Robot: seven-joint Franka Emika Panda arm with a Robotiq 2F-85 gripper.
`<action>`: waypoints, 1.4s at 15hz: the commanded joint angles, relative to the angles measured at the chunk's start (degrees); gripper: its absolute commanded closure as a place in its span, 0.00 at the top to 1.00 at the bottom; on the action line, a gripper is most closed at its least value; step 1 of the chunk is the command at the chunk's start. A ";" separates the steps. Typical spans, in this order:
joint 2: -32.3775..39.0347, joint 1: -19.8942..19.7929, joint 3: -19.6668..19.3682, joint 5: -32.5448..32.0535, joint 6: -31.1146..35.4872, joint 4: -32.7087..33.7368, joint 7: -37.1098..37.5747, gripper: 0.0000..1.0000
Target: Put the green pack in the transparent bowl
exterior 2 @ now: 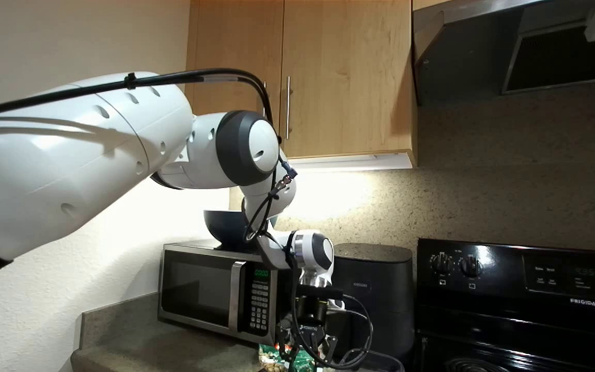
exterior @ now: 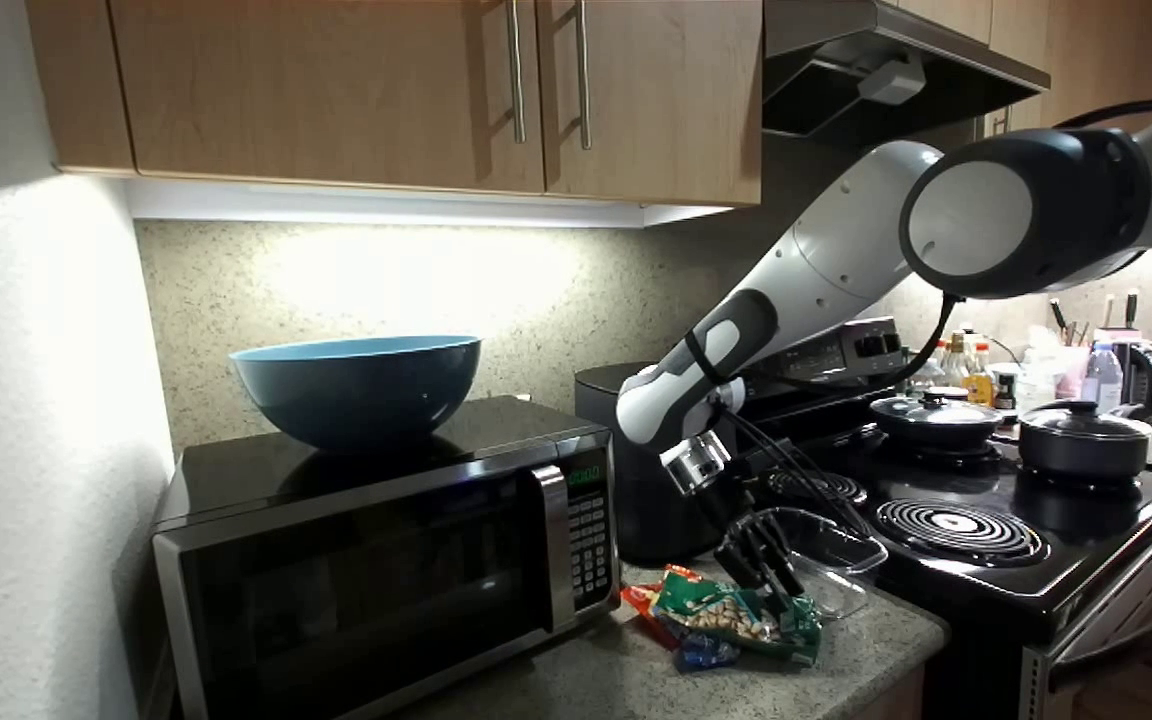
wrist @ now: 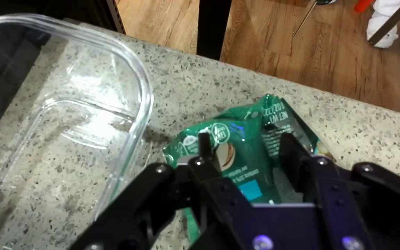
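Note:
The green pack (exterior: 701,605) lies crinkled on the counter and partly covers a red and blue packet (exterior: 643,605). It also shows in the wrist view (wrist: 247,156) and partly in an exterior view (exterior 2: 305,360). The transparent bowl (wrist: 144,93) is a clear, rounded rectangular container beside the pack. Its rim also shows in both exterior views (exterior: 866,562) (exterior 2: 388,357). My gripper (wrist: 245,142) points down at the pack, fingers apart, with green wrapper showing between them. In an exterior view the fingertips (exterior: 781,592) are at the pack's bowl-side end. Whether they touch it is unclear.
The microwave (exterior: 366,580), with the large blue bowl (exterior: 356,395) on top, stands beside the packets. A black air fryer (exterior 2: 375,299) stands behind. The stove (exterior: 956,530) adjoins the bowl's side. The counter edge (wrist: 266,78) runs close to the pack.

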 commanded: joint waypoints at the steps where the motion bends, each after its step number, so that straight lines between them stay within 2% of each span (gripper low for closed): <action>1: 1.75 -1.82 1.00 -0.56 -2.60 2.88 -3.58 0.22; 3: 1.05 -2.00 0.99 -0.18 -1.95 1.95 -3.49 0.11; 6: -1.08 -2.35 1.03 1.46 0.12 -0.72 -1.00 0.06; 8: -4.31 -2.66 1.35 3.68 2.45 -4.15 1.35 0.10; 13: -17.60 -2.74 0.78 9.28 12.84 -17.14 7.21 0.09; 21: -39.00 -1.15 -1.43 11.22 29.29 -38.16 21.51 0.09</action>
